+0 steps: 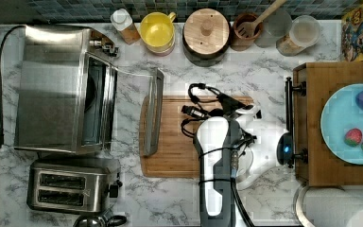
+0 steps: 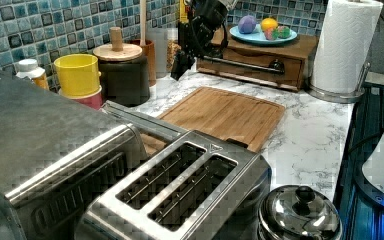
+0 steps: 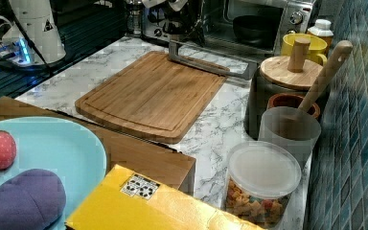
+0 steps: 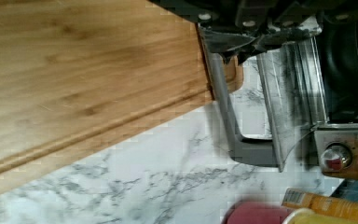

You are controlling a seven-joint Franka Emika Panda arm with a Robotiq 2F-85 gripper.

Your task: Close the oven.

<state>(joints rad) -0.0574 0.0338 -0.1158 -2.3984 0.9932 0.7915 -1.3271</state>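
Note:
The oven (image 1: 52, 85) stands at the top view's left, its glass door dropped flat toward the cutting board, with the bar handle (image 1: 153, 113) resting over the board's edge. A dark pan sits inside the oven (image 3: 263, 19). My gripper (image 1: 189, 111) hovers above the board, just to the top view's right of the handle and apart from it. In the wrist view the gripper (image 4: 237, 52) looks shut with nothing held, close above the handle (image 4: 223, 102) near one of its ends. In the left view the gripper (image 2: 179, 64) hangs well above the board.
A wooden cutting board (image 1: 194, 156) lies under the arm. A two-slot toaster (image 1: 71, 184) and a pot lid (image 2: 300, 210) sit beside the oven. A yellow cup (image 1: 157, 30), a lidded black canister (image 1: 206, 35) and jars line the back wall. A wooden drawer box (image 1: 312, 142) carries a blue plate.

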